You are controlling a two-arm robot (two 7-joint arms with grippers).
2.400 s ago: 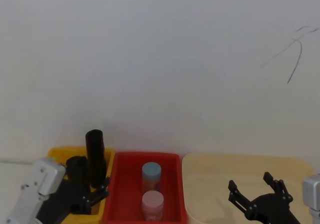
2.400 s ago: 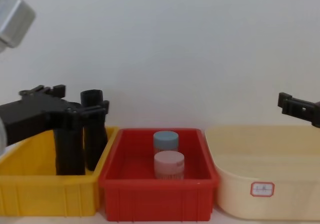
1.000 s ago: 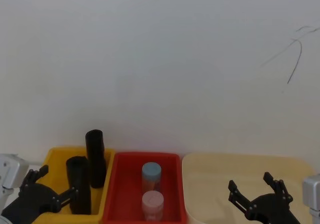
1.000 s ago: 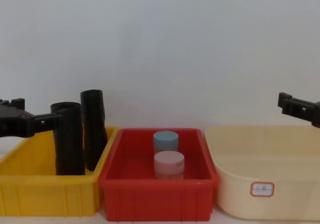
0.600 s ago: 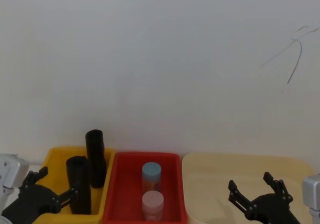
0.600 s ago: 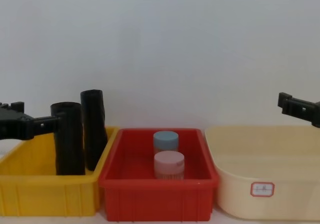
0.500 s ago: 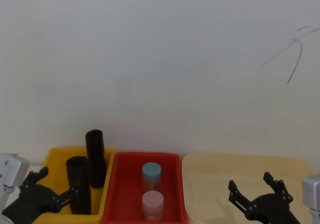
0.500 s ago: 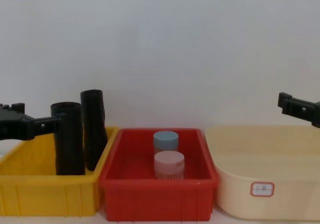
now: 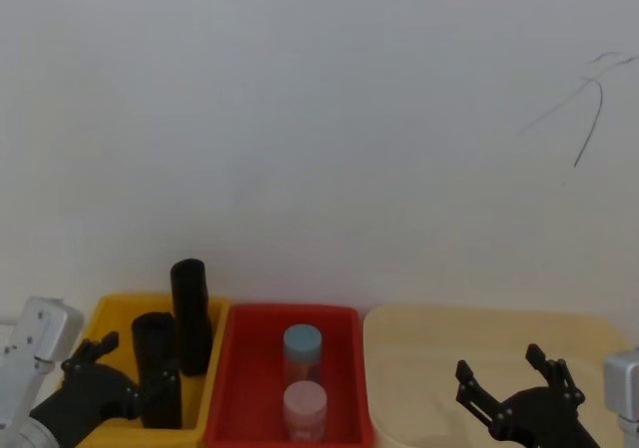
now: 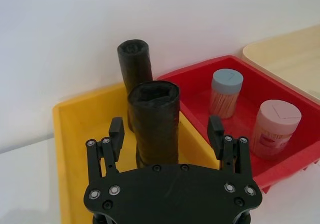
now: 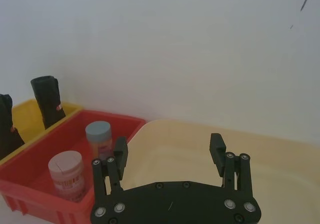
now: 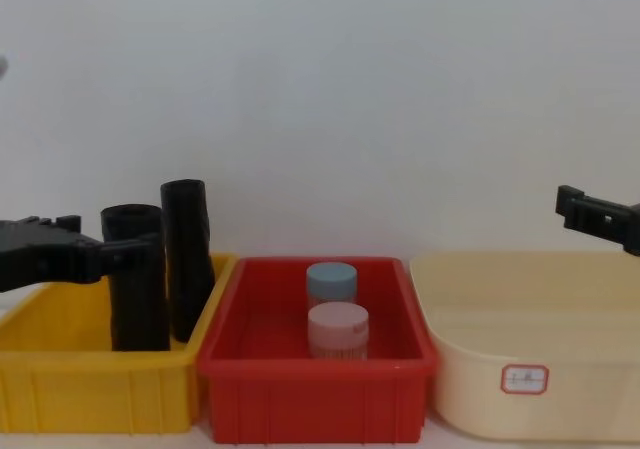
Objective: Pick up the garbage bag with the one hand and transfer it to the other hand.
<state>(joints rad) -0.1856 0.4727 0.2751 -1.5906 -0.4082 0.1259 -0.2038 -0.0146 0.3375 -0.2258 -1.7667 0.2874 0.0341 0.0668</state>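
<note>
Two black rolls stand upright in the yellow bin (image 9: 110, 313). The nearer one is the garbage bag (image 10: 154, 119) (image 9: 157, 368) (image 12: 135, 289). The other roll (image 10: 135, 64) (image 9: 190, 313) stands just behind it. My left gripper (image 10: 166, 131) (image 9: 135, 368) (image 12: 110, 241) is open, with one finger on each side of the garbage bag and a gap left to each. Its palm hides the bag's base in the left wrist view. My right gripper (image 11: 168, 144) (image 9: 499, 363) hangs open over the cream tub (image 9: 419, 368), holding nothing.
A red bin (image 12: 300, 389) between the yellow bin and the cream tub holds a blue-capped jar (image 12: 331, 281) and a pink-capped jar (image 12: 338, 329). A white wall rises right behind the bins. White table surface lies left of the yellow bin (image 10: 25, 184).
My left gripper has moved down and sideways, so its open fingers now straddle the nearer roll. Both rolls and the right gripper have stayed put.
</note>
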